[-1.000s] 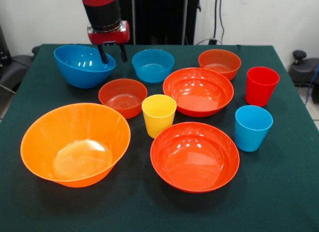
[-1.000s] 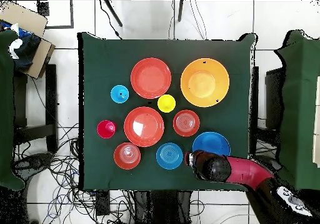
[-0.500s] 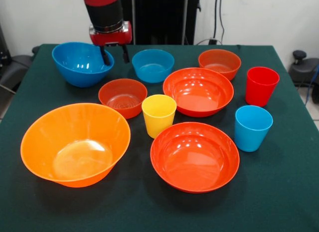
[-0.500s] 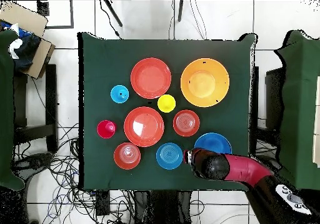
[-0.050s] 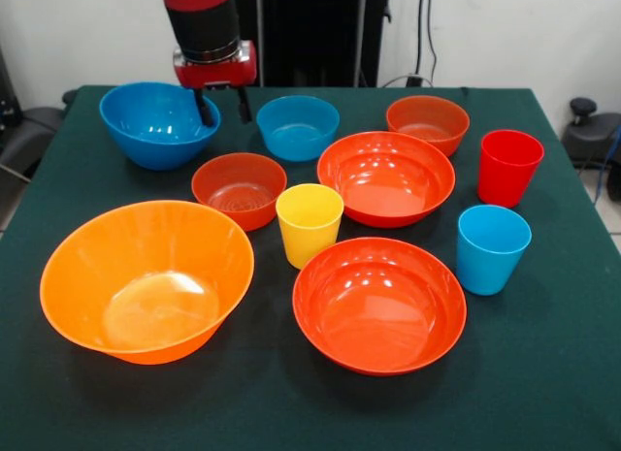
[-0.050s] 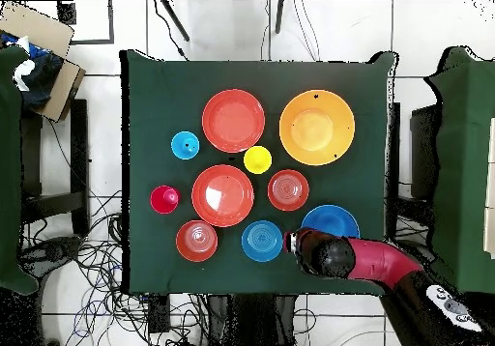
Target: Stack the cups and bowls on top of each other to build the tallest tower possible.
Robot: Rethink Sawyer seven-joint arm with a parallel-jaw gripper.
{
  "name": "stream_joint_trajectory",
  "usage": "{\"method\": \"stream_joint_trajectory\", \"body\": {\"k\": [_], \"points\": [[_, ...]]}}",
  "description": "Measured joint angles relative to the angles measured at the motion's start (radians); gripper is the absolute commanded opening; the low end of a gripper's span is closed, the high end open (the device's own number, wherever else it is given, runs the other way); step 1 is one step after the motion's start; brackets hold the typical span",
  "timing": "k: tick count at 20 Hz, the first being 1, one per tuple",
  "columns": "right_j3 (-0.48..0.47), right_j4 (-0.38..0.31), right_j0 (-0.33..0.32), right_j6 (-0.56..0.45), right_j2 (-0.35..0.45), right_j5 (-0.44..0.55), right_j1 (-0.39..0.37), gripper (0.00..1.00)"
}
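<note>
The two dark fingers (image 5: pixel 204 109) straddle the rim of the big shiny blue plastic bowl (image 5: pixel 155 123), one inside and one outside, under the red and black gripper (image 5: pixel 221 107). This bowl sits near a far corner of the green tabletop (image 5: pixel 543 373). Just beside it is the small blue plastic bowl (image 5: pixel 298 127). The huge orange plastic bowl (image 5: pixel 146 279) sits near the front edge. No bowls or cups are stacked.

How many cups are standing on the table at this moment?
3. The yellow cup stands in the middle among the bowls. The light blue cup and the red cup stand together at one side, the red one farther back. None seems hidden.
</note>
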Motion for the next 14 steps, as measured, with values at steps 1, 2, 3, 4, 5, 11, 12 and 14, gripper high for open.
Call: {"method": "stream_joint_trajectory", "body": {"k": [1,2,3,4,5,11,12,14], "points": [[0.0,0.0,-0.001,0.0,0.0,0.0,-0.001,1.0],[0.0,0.0,-0.001,0.0,0.0,0.0,-0.003,1.0],[0.0,0.0,-0.003,0.0,0.0,0.0,-0.005,1.0],[0.0,0.0,-0.005,0.0,0.0,0.0,-0.009,1.0],[0.0,0.0,-0.006,0.0,0.0,0.0,-0.011,1.0],[-0.001,0.0,-0.017,0.0,0.0,0.0,-0.02,1.0],[-0.002,-0.001,-0.019,0.0,0.0,0.0,-0.019,1.0],[-0.003,-0.004,-0.024,0.0,0.0,0.0,-0.016,1.0]]}}
